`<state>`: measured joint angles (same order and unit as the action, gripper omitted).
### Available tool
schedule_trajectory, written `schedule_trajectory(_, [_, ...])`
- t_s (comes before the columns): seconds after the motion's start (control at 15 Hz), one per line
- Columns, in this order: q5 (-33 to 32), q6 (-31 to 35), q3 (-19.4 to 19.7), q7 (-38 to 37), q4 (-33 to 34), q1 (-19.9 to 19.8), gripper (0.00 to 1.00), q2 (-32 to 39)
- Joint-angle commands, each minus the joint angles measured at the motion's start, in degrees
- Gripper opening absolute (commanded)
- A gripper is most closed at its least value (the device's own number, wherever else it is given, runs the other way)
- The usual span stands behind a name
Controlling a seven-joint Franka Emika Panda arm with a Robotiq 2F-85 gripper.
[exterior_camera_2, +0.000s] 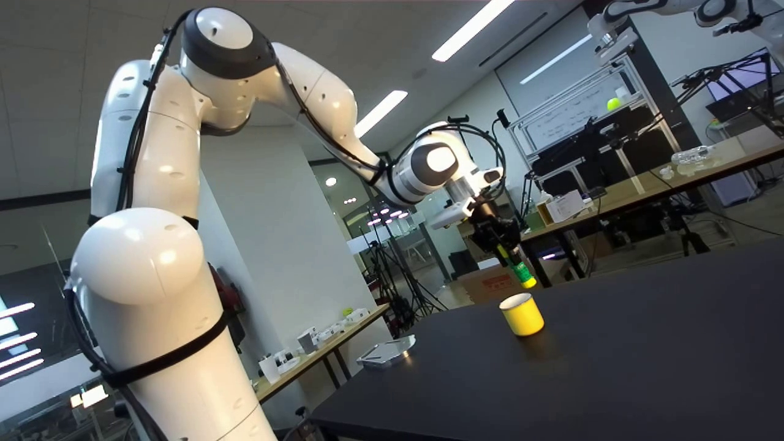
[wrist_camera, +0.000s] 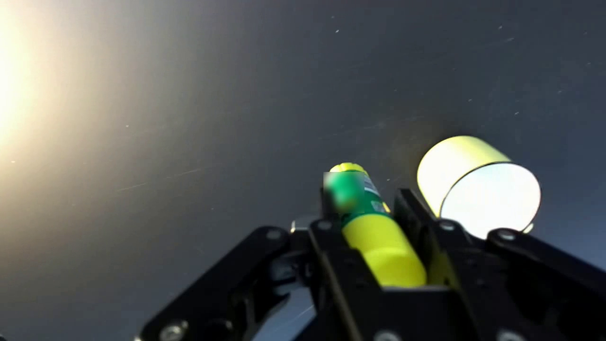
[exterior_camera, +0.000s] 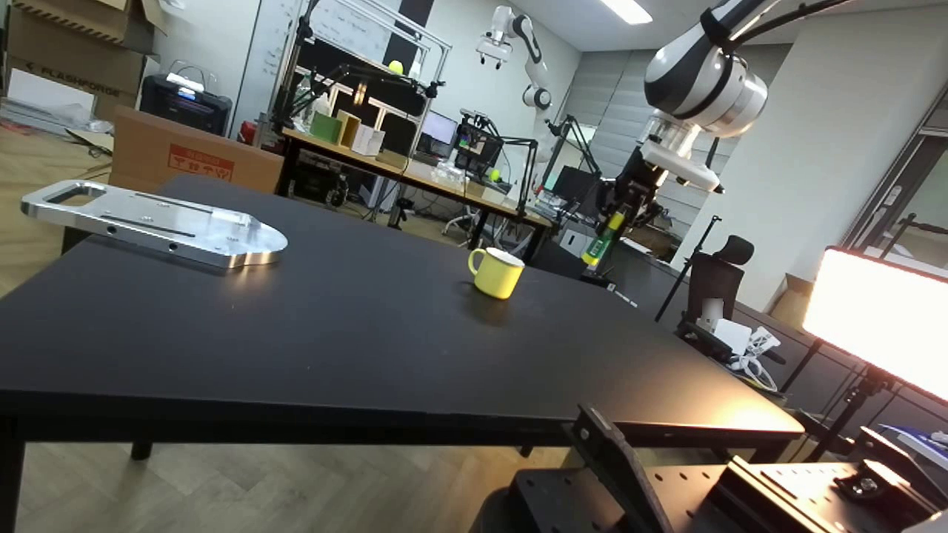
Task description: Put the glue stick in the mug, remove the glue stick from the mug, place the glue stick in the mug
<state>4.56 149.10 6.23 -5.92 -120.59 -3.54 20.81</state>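
The glue stick is a slim cylinder with yellow-green ends and a green label; it shows in both exterior views (exterior_camera: 603,240) (exterior_camera_2: 523,273) and in the wrist view (wrist_camera: 378,241). My gripper (wrist_camera: 365,199) is shut on it and holds it in the air, tilted, its lower end past the fingertips. The yellow mug stands upright on the black table in both exterior views (exterior_camera: 498,277) (exterior_camera_2: 524,317). In the wrist view the mug (wrist_camera: 454,163) is right of the fingers, apart from the stick, its white inside showing; the right finger hides part of its rim.
The black table (exterior_camera: 311,333) carries a flat silver metal plate (exterior_camera: 163,218) toward one end, which also shows in an exterior view (exterior_camera_2: 387,352). A bright light panel (exterior_camera: 881,318) stands beside the table. A cardboard box (exterior_camera: 192,152) stands behind the table.
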Motion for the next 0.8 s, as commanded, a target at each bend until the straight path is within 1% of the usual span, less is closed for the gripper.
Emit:
schedule_trajectory(0.0, [-0.3,-0.8,-0.6,-0.3,0.0,0.2,0.34,-0.5])
schedule_trajectory(0.27, [-0.4,-1.0,-0.5,-0.3,-0.3,0.3,0.34,-0.6])
schedule_trajectory(0.33, [-0.4,-1.0,-0.5,-0.3,-0.3,0.2,0.09,-0.6])
schedule_trajectory(0.53, [-2.0,-4.8,0.1,-0.7,7.9,0.5,0.09,4.4])
schedule_trajectory(0.73, [-3.7,-5.6,-0.3,0.0,13.8,1.0,0.09,7.6])
